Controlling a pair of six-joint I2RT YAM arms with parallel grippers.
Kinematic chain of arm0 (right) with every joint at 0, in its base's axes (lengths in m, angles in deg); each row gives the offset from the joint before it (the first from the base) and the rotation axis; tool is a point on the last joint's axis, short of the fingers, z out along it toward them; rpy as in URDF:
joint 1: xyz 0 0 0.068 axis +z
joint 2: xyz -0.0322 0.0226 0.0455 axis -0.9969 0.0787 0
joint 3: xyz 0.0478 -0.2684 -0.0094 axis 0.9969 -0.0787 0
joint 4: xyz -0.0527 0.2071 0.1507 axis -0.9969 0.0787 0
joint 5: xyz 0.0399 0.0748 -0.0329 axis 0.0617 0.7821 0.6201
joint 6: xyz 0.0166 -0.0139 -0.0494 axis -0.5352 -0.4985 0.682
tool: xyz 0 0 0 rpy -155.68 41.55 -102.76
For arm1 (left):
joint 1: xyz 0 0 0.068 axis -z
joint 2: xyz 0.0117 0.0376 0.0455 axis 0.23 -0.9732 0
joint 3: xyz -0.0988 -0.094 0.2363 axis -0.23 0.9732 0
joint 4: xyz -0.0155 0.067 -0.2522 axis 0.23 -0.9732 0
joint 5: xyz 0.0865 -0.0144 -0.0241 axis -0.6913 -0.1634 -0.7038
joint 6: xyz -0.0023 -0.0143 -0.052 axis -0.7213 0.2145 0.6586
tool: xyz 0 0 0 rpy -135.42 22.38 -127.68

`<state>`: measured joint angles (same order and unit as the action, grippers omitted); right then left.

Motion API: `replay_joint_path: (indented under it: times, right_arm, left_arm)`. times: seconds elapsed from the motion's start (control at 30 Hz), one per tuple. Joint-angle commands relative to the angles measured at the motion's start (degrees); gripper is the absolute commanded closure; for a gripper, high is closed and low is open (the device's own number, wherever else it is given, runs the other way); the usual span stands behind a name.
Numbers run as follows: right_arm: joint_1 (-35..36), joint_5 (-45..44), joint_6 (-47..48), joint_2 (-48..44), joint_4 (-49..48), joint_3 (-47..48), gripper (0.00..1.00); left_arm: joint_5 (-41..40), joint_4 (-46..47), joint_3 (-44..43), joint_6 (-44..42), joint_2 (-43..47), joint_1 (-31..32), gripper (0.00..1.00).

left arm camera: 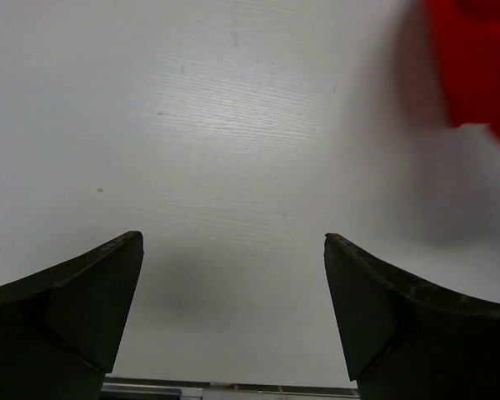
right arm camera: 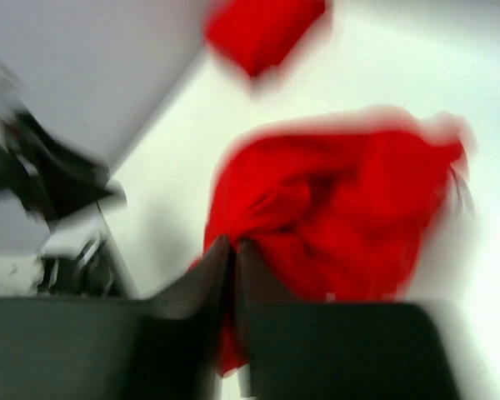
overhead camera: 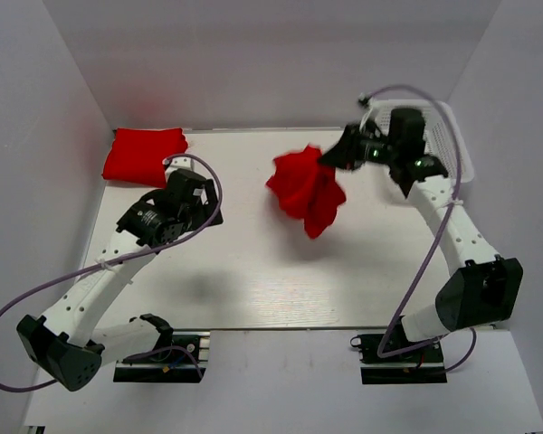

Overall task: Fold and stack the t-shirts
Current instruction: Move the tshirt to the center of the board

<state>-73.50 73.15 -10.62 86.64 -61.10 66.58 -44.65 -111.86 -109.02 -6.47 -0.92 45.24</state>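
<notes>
Right gripper [overhead camera: 333,159] is pinched shut on the crumpled t-shirt [overhead camera: 306,190], jaws together on a bunch of cloth near its top edge; the right wrist view shows the same grip [right arm camera: 232,250], though it's blurred. That shirt hangs as a bundle over the middle of the table [overhead camera: 253,280], toward the far right. It looks clear of the surface, but you can't tell whether its lowest tip touches. Left gripper [overhead camera: 199,203] is wide open and holds nothing, with bare tabletop between its fingers in its own view [left arm camera: 233,242]. It sits over the left side, near the folded t-shirt [overhead camera: 143,154] in the far left corner and apart from it. The white mesh basket [overhead camera: 460,145] is behind the right arm at the far right; no cloth shows in it from here. My read: one shirt is done and parked, and you're at the start of the second, carrying it in to be laid out, with no fold made yet. Next you need to get it flat on open table in the middle. That calls for the left arm to come across and take a second edge, a shoulder or hem, so both arms can spread it. A one-point grip will only drop it in a heap. Keep the spread clear of the folded one.
</notes>
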Motion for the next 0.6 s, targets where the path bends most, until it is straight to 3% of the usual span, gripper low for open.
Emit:
replay_joint_path:
  times: [0.0,0.03,0.07,0.1,0.27,0.43,0.57]
  right_arm:
    - [1.28,-2.9,1.46,-3.82,0.94,-17.55,0.7]
    - [1.02,-3.88,1.11,-5.3,0.48,-23.85,0.47]
    - [1.11,-5.54,0.84,-5.84,0.57,-26.18,0.1]
    - [1.11,-10.52,0.93,-7.33,1.87,-30.9,0.1]
    - [1.28,-22.15,3.57,-14.89,8.03,-34.37,0.1]
    - [1.46,-27.33,3.74,-22.09,10.32,-38.76,0.1]
    - [1.46,-31.75,5.4,-24.04,15.92,-39.74,0.1]
  left_arm:
    - [-2.48,-5.18,1.68,3.51,0.88,-0.3,0.0]
    - [-2.48,-5.19,2.3,3.52,0.88,-0.3,0.0]
    - [-2.48,-5.8,3.26,4.04,0.88,-0.3,0.0]
    - [-1.96,-5.81,3.79,4.83,0.88,-0.3,0.0]
    - [0.15,-5.29,8.36,6.16,0.88,-0.3,0.0]
    - [0.68,-1.51,11.09,6.16,-1.31,-0.3,0.0]
    - [-0.46,1.65,6.19,4.77,-7.63,-0.3,0.0]
